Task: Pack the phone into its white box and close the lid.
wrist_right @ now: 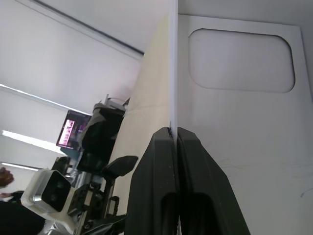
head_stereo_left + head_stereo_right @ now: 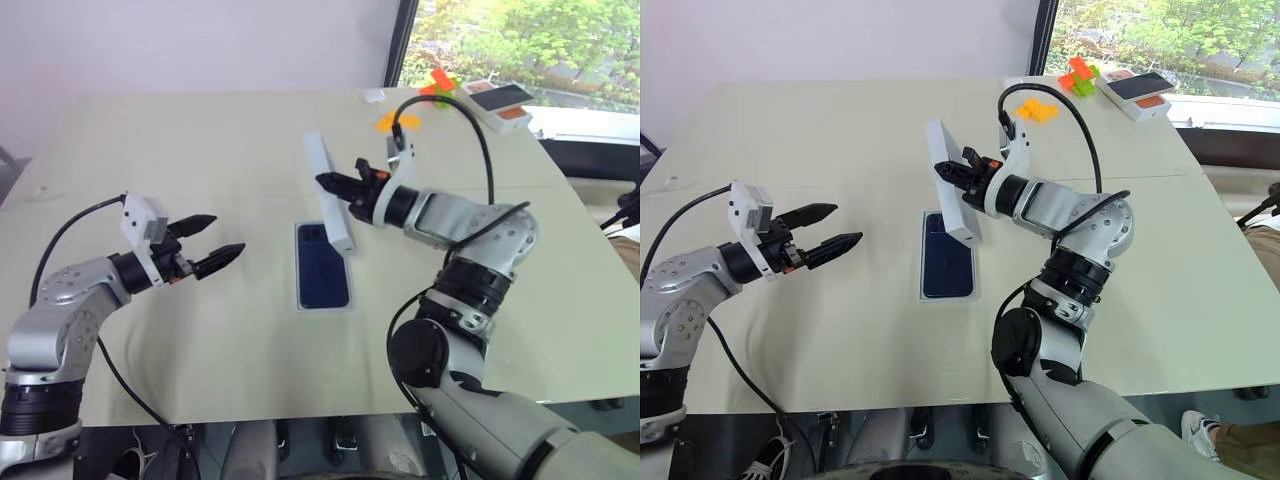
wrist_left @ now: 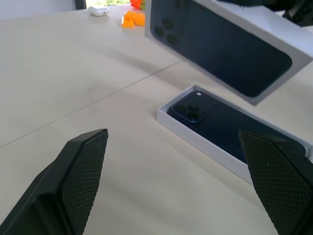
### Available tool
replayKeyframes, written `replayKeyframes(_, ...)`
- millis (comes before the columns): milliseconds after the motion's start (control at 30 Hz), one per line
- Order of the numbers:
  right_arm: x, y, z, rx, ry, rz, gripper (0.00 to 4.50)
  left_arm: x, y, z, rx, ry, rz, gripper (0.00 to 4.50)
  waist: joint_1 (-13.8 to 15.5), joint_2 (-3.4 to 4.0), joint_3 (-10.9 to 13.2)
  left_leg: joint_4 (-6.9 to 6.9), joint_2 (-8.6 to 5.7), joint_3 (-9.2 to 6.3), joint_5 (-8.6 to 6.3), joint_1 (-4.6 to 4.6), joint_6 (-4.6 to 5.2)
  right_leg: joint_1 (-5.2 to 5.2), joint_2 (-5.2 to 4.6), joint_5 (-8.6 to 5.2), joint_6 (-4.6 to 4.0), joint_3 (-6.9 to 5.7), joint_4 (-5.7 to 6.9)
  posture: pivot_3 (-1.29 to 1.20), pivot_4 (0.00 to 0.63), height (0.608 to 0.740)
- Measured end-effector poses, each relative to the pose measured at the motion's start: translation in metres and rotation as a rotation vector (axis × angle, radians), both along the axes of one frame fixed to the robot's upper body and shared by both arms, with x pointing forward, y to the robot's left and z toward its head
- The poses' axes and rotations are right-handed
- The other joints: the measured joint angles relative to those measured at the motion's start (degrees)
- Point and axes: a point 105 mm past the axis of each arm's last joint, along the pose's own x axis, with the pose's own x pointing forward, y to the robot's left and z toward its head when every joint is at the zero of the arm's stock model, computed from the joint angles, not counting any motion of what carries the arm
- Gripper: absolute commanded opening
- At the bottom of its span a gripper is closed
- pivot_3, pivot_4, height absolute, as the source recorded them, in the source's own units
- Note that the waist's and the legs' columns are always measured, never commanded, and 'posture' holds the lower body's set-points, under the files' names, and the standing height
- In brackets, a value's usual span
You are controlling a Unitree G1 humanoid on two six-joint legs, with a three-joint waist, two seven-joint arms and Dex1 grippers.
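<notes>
The dark navy phone (image 2: 322, 265) lies flat inside the white box (image 2: 324, 308) at the table's middle, its camera bump at the far left corner. The lid (image 2: 316, 150) hangs tilted on edge just above and behind the box. Its printed phone side (image 3: 220, 49) faces my left arm, and its white inside (image 1: 244, 122) faces my right wrist. My right gripper (image 2: 325, 183) is shut on the lid's thin wall. To the left of the box, apart from it, my left gripper (image 2: 225, 237) stands open and empty, pointing toward the box.
Orange and green blocks (image 2: 395, 120) and a small white case (image 2: 372, 96) sit at the back of the table. A box with black and orange on its top (image 2: 502, 100) stands at the far right corner. Bare tabletop surrounds the white box.
</notes>
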Motion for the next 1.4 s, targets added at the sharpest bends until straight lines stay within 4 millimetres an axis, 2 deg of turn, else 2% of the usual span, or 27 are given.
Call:
replayKeyframes(567, -0.006, 0.013, 0.001, 0.008, 0.047, 0.049, 0.04, 0.0, -0.003, 0.002, -0.047, -0.003, 0.01, 4.5, 0.1, 0.01, 0.0, 0.04, -0.01, 0.0, 0.0, -0.04, 0.01, 0.0, -0.01, -0.09, 0.17, 0.01, -0.02, 0.0, 0.15, 0.737)
replayKeyframes(967, -0.011, 0.034, 0.012, 0.011, 0.017, 0.104, 0.04, 0.001, -0.002, 0.002, -0.049, -0.004, 0.017, 4.5, 0.1, 0.01, 0.0, 0.01, -0.01, 0.0, -0.01, -0.05, 0.01, 0.0, 0.0, -0.13, 0.24, 0.01, -0.08, 0.0, 0.15, 0.737)
replayKeyframes(1133, -0.01, 0.037, 0.013, 0.065, 0.045, 0.112, 0.04, 0.001, -0.002, 0.002, -0.049, -0.004, 0.016, 4.5, 0.1, 0.01, 0.0, 0.02, -0.01, 0.0, -0.01, -0.07, 0.01, 0.0, 0.0, -0.12, 0.25, 0.01, -0.12, 0.0, 0.15, 0.737)
replayKeyframes(1267, -0.015, 0.041, 0.008, 0.071, 0.067, 0.13, 0.04, 0.001, -0.003, 0.002, -0.049, -0.004, 0.015, 4.5, 0.1, 0.02, 0.0, 0.0, -0.01, 0.0, -0.01, -0.07, 0.02, 0.0, 0.0, -0.12, 0.25, 0.01, -0.14, 0.0, 0.15, 0.737)
replayKeyframes(1400, -0.02, 0.048, 0.012, 0.088, 0.065, 0.158, 0.04, 0.001, -0.003, 0.002, -0.049, -0.003, 0.014, 4.5, 0.1, 0.02, 0.0, -0.02, 0.01, 0.0, -0.01, -0.07, 0.02, 0.0, 0.03, -0.13, 0.26, 0.01, -0.14, 0.0, 0.15, 0.737)
